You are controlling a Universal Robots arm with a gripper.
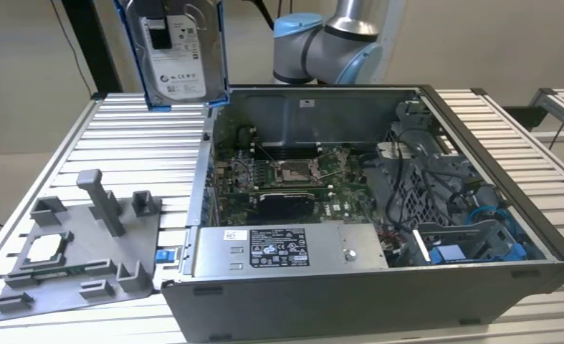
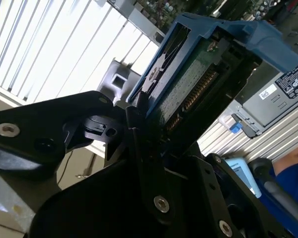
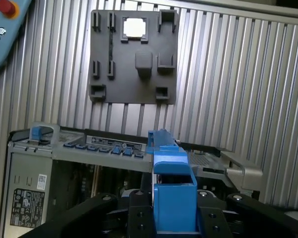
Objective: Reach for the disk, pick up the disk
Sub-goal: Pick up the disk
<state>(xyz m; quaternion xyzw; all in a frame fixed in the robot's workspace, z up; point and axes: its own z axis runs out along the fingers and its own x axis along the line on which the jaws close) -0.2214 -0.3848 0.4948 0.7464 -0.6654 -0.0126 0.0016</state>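
Note:
The disk (image 1: 179, 51) hangs upright high above the table, over the back left corner of the open computer case (image 1: 492, 215) in the exterior view. Its silver face with the white label is turned to the camera, and blue bracket runs along its edges. In the second wrist view the disk (image 2: 188, 84) shows edge-on, with green circuit board and blue bracket. My gripper (image 3: 174, 215) is shut on the disk (image 3: 173, 176), one black finger (image 3: 139, 210) on each side of the blue bracket.
A grey fixture plate (image 1: 81, 251) with upright posts lies on the slatted table at the exterior view's left and holds a small white-topped chip (image 1: 47, 249). A grey metal box (image 1: 282, 247) with a sticker sits at the case's front. The arm's base (image 1: 324, 43) stands behind the case.

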